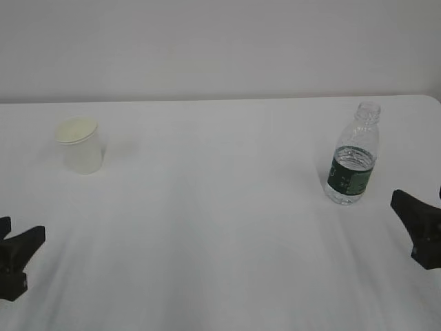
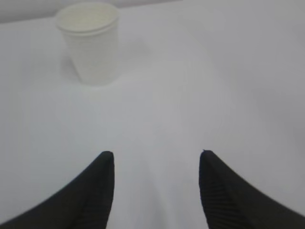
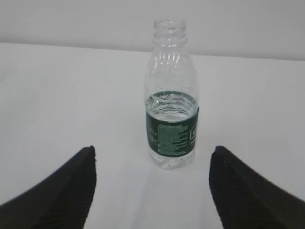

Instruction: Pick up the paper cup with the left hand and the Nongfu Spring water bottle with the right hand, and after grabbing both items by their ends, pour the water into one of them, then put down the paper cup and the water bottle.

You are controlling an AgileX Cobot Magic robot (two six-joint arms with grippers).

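While upright: paper cup (image 1: 80, 145), water bottle (image 1: 353, 157), well apart.

My left claw (image 2: 155, 191) hung low with its jaws parted, gripping nothing; my right claw (image 3: 152, 188) likewise gaped wider, empty.

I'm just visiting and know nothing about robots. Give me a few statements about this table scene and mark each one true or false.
1. The paper cup stands upright on the table. True.
2. The water bottle has a cap on. False: its neck is open, with no cap.
3. The left gripper is holding the cup. False: its jaws stand open and empty, short of the cup.
4. The bottle holds water up to about the top of its green label. True.
5. The right gripper has its jaws open, with the bottle ahead of them. True.
6. The bottle lies on its side. False: it stands upright.
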